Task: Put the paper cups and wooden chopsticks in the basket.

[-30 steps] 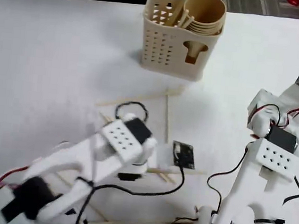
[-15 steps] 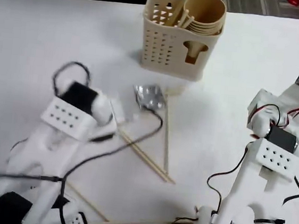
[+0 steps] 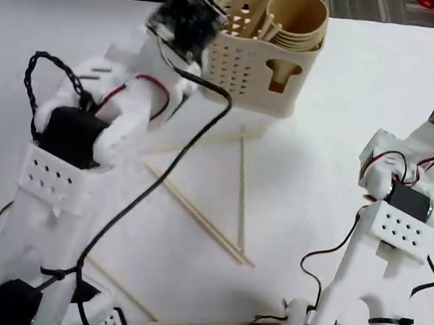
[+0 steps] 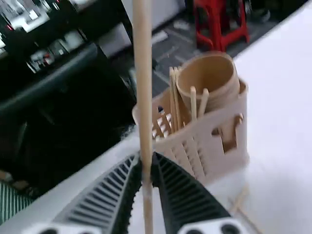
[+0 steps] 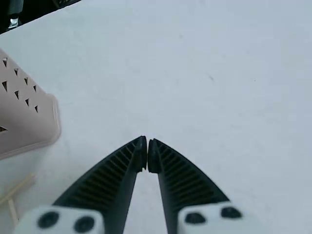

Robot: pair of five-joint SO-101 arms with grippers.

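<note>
High view, basket: a pale slotted basket (image 3: 246, 72) stands at the far side of the white surface (image 3: 74, 46), with stacked paper cups (image 3: 298, 20) nested in its right-hand side
High view, arms: the left arm (image 3: 105, 120) is stretched up beside the basket's left wall, while the right arm (image 3: 392, 227) sits at the right edge, well apart from the basket
High view, loose chopsticks: several loose chopsticks (image 3: 200, 216) lie scattered on the surface in front of the basket, between the two arms
Left wrist view, left tool: the left tool (image 4: 145, 163) is clamped tight on a single chopstick (image 4: 142, 83), which rises upright past the fingertips
Left wrist view, basket: just beyond the tool, the basket (image 4: 204, 146) holds the paper cups (image 4: 209, 78), with stowed chopsticks (image 4: 173, 100) beside them
Right wrist view, right tool: the right tool (image 5: 146, 151) has its jaws pressed together, gripping nothing, above the bare surface (image 5: 219, 73)
Right wrist view, surroundings: a corner of the basket (image 5: 24, 112) shows to one side, with ends of loose chopsticks (image 5: 17, 190) lying near it
</note>
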